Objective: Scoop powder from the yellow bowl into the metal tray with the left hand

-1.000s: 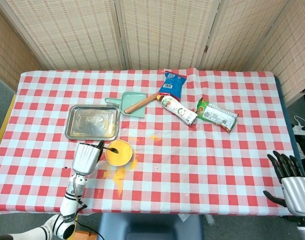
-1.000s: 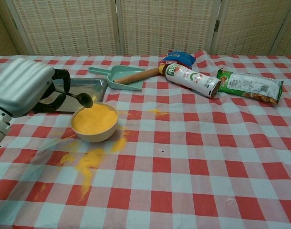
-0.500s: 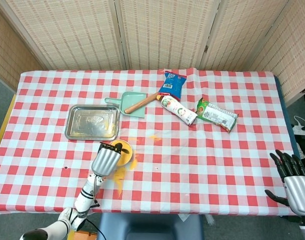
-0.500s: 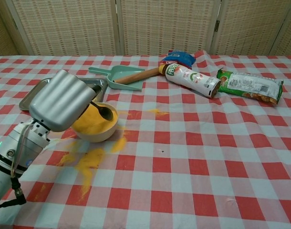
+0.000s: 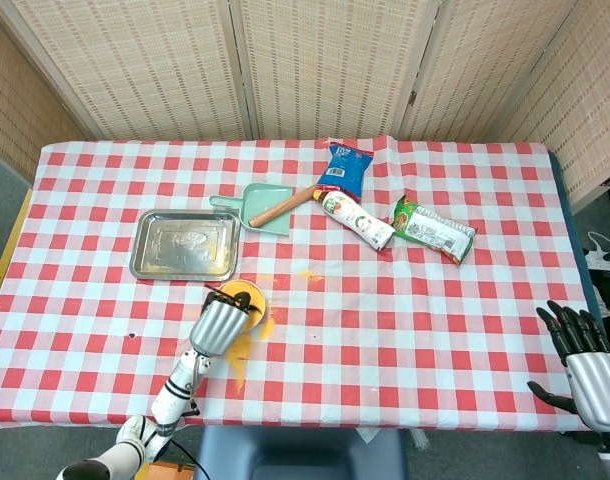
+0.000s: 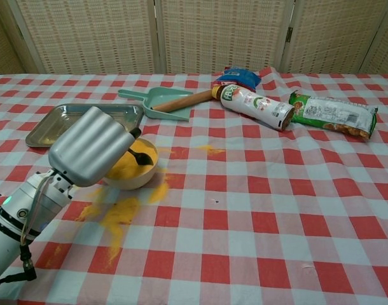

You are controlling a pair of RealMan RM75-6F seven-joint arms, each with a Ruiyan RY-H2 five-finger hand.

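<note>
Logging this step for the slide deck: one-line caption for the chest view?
Left hand dips a spoon into the yellow bowl, beside spilled powder.

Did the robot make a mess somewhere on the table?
Yes. Yellow powder is spilled on the cloth in front of the bowl, with a smaller patch further back near the bottle. The left robot hand holds a spoon dipped in the bowl.

We see a surface (image 5: 405, 330) under a red-and-white checked cloth. Behind it stands a folding screen (image 5: 325, 65) of pale woven panels, and grey floor (image 5: 0, 190) shows at left.
</note>
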